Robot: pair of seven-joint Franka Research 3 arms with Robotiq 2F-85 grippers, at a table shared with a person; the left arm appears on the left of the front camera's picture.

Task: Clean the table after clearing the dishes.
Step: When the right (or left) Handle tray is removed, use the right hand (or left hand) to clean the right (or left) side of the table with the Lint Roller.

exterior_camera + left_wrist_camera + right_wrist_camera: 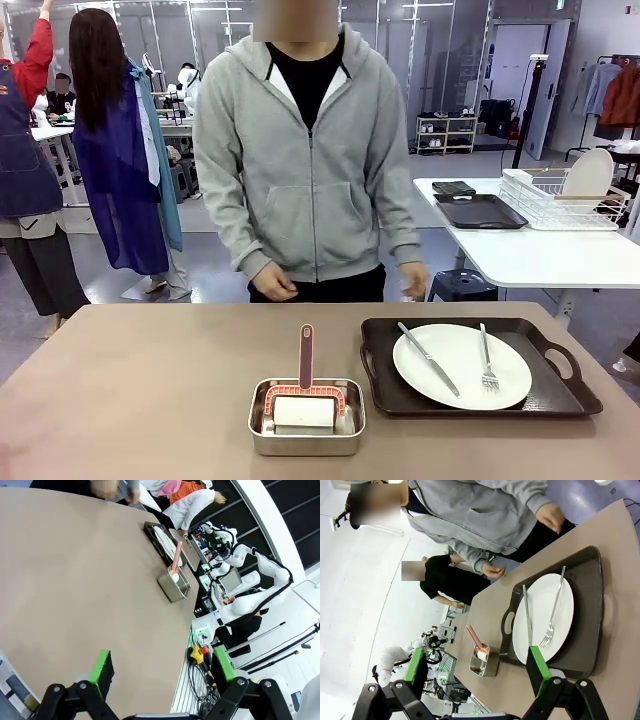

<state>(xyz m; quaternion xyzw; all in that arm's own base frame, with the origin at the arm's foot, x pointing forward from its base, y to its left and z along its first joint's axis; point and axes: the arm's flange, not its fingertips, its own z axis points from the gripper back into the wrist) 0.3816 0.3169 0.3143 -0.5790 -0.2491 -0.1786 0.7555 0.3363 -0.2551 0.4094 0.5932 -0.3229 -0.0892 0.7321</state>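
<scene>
The table (pixel 140 390) is a wide, matte taupe-brown top with rounded corners, running across the whole lower front view. Its left half is bare.

Right of centre sits a dark tray (pixel 565 397) with handles. It holds one round white plate (pixel 462 372). A metal knife (pixel 428 358) lies slantwise on the plate's left part and a fork (pixel 487 362) on its right part, tines toward the robot.

Just beside the tray, nearer the middle, stands a square steel pan (pixel 305 446). In it is a white roller (pixel 305 392) whose pink handle points at the person. The person wears a grey hoodie and stands at the far edge, both hands (pixel 272 287) low, near the table edge.

The front view also shows a white-topped table (pixel 530 255) behind, carrying a second dark tray (pixel 480 212) and a wire dish rack (pixel 555 205).

In the left wrist view the left gripper (pixel 162 669) is over the table's near edge, jaws spread wide with nothing between them. Pan and tray lie well away across the bare top (cables hang below the edge).

In the right wrist view the right gripper (pixel 476 666) looks out over the tray, possibly just above its near rim, though height is hard to judge. Its jaws are likewise apart and empty.
</scene>
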